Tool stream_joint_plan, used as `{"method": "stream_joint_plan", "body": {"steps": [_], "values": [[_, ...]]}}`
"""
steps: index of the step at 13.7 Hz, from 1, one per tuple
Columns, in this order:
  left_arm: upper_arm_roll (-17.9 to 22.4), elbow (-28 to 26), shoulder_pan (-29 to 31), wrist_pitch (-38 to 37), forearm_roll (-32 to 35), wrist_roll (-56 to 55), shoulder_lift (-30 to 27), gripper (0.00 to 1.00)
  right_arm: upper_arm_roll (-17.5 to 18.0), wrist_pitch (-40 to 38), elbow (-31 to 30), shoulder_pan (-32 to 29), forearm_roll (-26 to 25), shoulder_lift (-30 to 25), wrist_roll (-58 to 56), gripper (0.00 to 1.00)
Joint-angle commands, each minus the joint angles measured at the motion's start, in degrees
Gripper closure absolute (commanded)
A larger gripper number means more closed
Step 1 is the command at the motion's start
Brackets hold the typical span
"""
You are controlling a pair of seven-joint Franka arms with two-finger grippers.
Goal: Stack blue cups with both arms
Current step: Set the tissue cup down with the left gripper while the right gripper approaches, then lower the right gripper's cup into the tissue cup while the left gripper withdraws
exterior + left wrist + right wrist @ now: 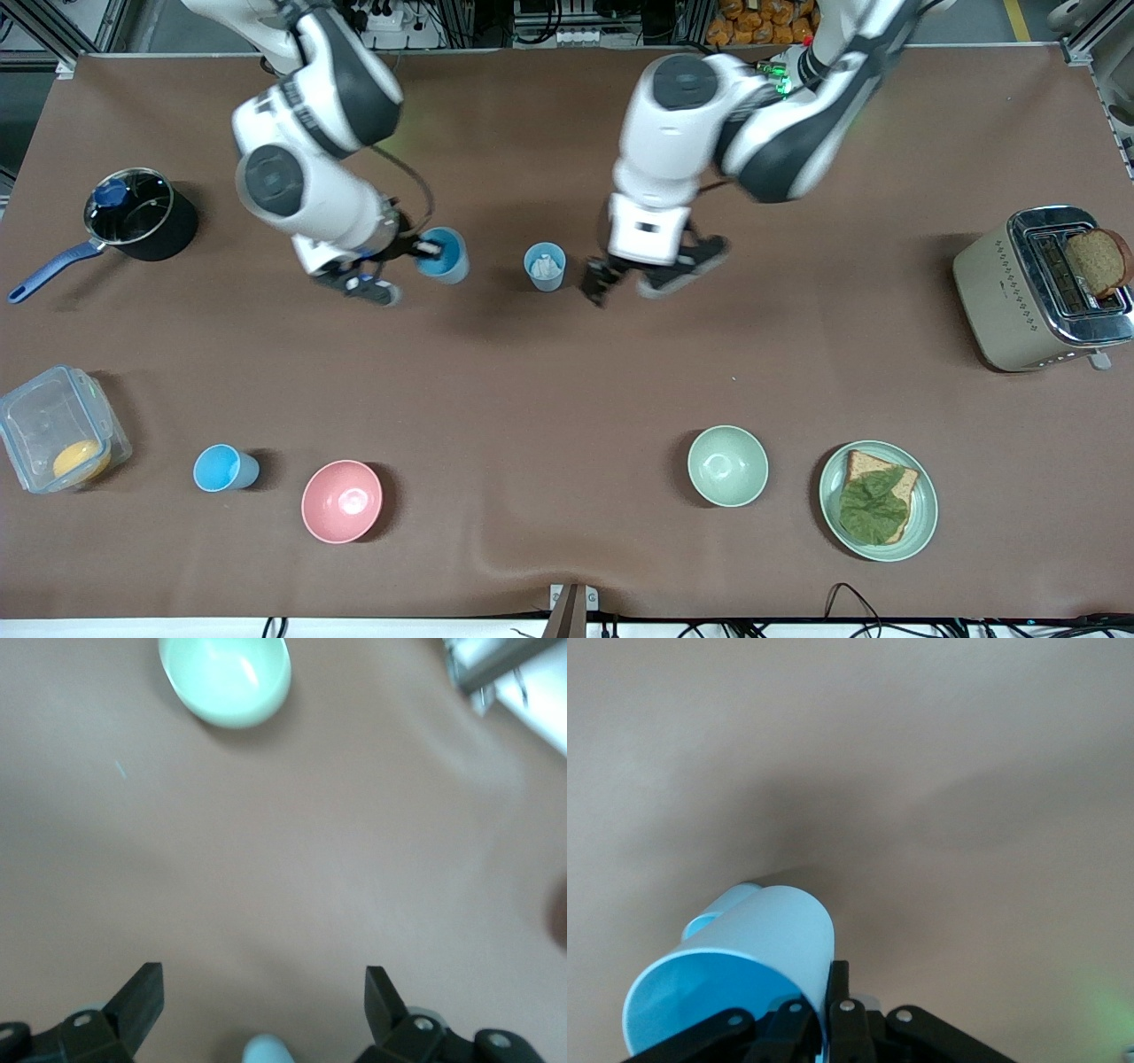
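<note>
My right gripper (pixel 431 251) is shut on the rim of a bright sky-blue cup (pixel 443 255) and holds it tilted well above the table. In the right wrist view its fingers (pixel 838 990) pinch the cup's wall (pixel 757 943). A duller grey-blue cup (pixel 544 266) stands upright beside it, toward the left arm's end, with something white inside. My left gripper (pixel 640 275) is open and empty, high above the table. In the left wrist view the fingers (pixel 142 997) stand wide apart, and a bit of pale blue cup (pixel 266 1051) shows between them.
Another sky-blue cup (pixel 226 468), a pink bowl (pixel 342 501), a pale green bowl (pixel 727 465) (pixel 226 678) and a plate with bread and lettuce (pixel 921 509) lie near the front edge. A pot (pixel 142 215), a clear box (pixel 58 439) and a toaster (pixel 1036 288) sit at the table's ends.
</note>
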Motion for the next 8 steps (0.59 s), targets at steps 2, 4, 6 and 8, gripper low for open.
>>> {"method": "stream_joint_plan", "body": {"steps": [2, 4, 6, 8], "values": [[-0.65, 0.29, 7.96, -3.81, 0.83, 14.88, -1.93, 0.0, 6.35, 7.75, -4.27, 0.06, 0.29, 1.02, 8.7, 1.0], [-0.91, 3.45, 11.12, -12.13, 0.13, 22.44, -2.8, 0.0, 7.33, 10.22, -4.98, 1.46, -0.15, 2.34, 11.78, 1.0], [-1.0, 4.16, 15.41, -16.82, -2.66, 31.83, -5.43, 0.0, 7.77, 11.98, -5.16, 2.52, -1.02, 3.48, 14.15, 1.0], [-0.92, 4.25, 20.34, -18.5, -7.68, 43.6, -8.51, 0.0, 7.95, 13.2, -5.16, 3.49, -4.18, 5.06, 17.49, 1.0]]}}
